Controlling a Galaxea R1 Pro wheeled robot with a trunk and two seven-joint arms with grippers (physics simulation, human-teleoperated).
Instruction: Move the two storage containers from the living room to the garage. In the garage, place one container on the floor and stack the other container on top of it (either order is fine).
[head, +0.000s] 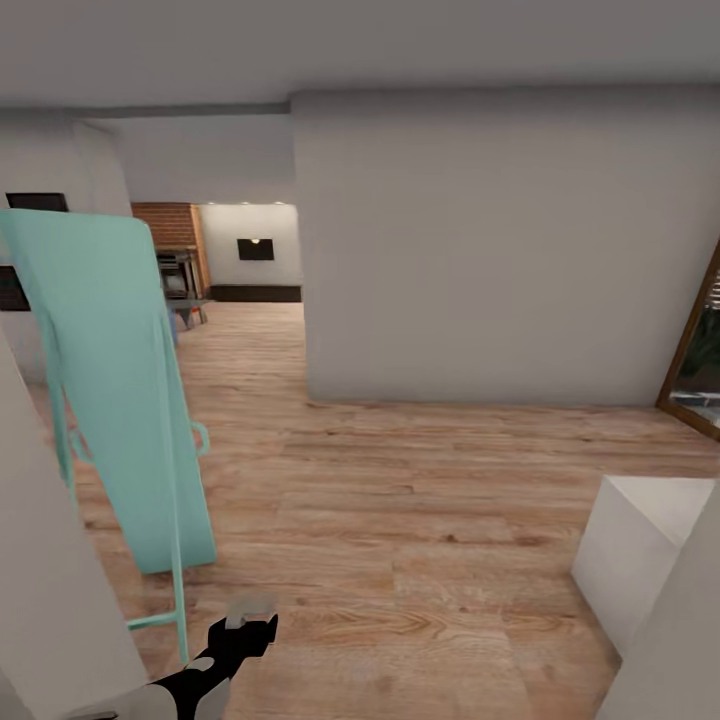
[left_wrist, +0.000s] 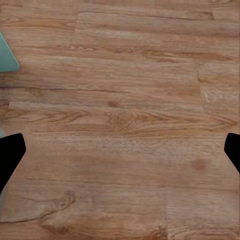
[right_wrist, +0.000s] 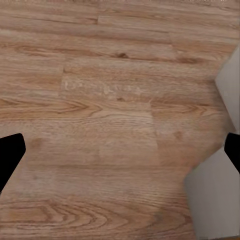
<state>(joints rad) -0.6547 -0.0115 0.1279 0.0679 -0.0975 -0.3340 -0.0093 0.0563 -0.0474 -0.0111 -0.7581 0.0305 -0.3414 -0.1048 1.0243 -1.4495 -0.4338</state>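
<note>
The two storage containers are out of view, and so are the garage and its floor. I stand on a light wood plank floor (head: 400, 500) in a passage. Through an opening at the far left is the living room with its red brick fireplace (head: 172, 226). My left gripper (head: 248, 612) hangs low near the bottom of the head view. In the left wrist view its fingers (left_wrist: 10, 155) stand wide apart over bare planks, so the left gripper (left_wrist: 120, 155) is open and empty. The right gripper (right_wrist: 120, 155) is likewise open over planks, with nothing between its fingers.
A tall turquoise board on a thin frame (head: 110, 380) leans at the left, close to my left arm. A white wall block (head: 480, 250) fills the middle. A white box (head: 640, 550) stands at the lower right, and a wood-framed glass door (head: 700, 350) is at the right edge.
</note>
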